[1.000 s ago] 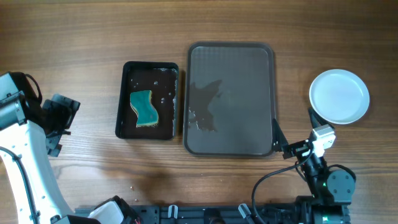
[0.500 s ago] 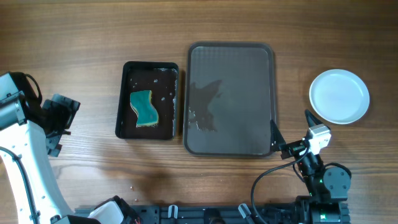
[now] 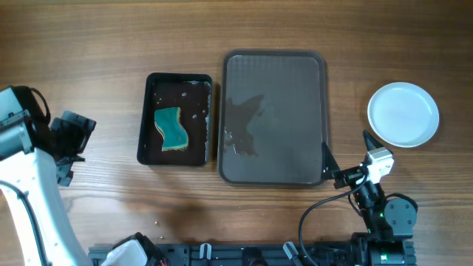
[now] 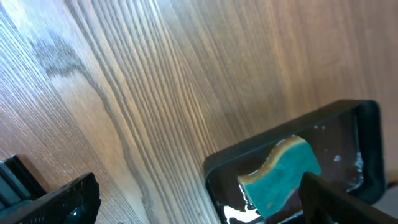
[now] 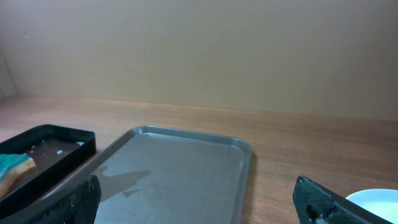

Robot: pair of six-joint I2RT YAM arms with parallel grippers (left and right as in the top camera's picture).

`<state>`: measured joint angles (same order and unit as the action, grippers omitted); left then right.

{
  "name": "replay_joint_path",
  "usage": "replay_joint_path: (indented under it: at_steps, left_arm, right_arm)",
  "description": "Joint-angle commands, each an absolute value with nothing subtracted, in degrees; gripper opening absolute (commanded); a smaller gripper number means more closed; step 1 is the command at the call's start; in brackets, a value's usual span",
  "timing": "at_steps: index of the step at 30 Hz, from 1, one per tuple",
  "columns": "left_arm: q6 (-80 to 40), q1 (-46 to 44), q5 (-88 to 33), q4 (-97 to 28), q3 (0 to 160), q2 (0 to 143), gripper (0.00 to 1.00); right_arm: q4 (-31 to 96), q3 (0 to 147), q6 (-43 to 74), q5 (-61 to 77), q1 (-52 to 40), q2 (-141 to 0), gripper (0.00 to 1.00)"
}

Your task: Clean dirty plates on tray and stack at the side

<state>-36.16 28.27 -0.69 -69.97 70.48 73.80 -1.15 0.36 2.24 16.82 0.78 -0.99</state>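
Observation:
The dark brown tray (image 3: 310,66) lies mid-table with only wet streaks on it; in the right wrist view the tray (image 5: 180,168) fills the foreground. Plain white plates (image 3: 403,114) sit on the table to its right, and I cannot tell how many are stacked. One plate's rim (image 5: 376,202) shows at the right wrist view's lower right. My right gripper (image 3: 346,151) (image 5: 202,202) hovers open and empty at the tray's near right corner. My left gripper (image 3: 72,148) (image 4: 199,208) stands open and empty at the far left.
A small glossy black tray (image 3: 148,103) (image 4: 348,115) (image 5: 56,140) left of the brown tray holds water and a teal sponge (image 3: 171,128) (image 4: 283,177) (image 5: 12,167). Bare wood lies between my left gripper and the black tray. The arm bases stand along the front edge.
The right arm has come down slightly. The left arm has hardly moved.

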Motion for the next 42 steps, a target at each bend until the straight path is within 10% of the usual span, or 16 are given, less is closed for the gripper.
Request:
replay_joint_path:
  at_steps: [1,14,27,42]
  left_arm:
    - [-36.49,27.77,-2.66,-70.65,71.26,66.04,1.0]
    - [-15.14,11.51,-8.05,-49.63,70.67,49.36,1.0]
    - [-20.27,1.96,-6.61,-15.16,35.42,23.2,1.0]
    - [-25.96,-0.27,-0.71,-3.62,8.38,0.19,1.0]
  right_arm:
    - [-1.34,0.3,1.52,16.03,0.38,-0.8,1.0]
    - [-1.34,0.3,1.52,16.03,0.38,-0.8,1.0]
    - [-1.34,0.3,1.5,16.05,0.38,-0.8,1.0]
    - [-1.34,0.3,1.5,16.05,0.38,-0.8,1.0]
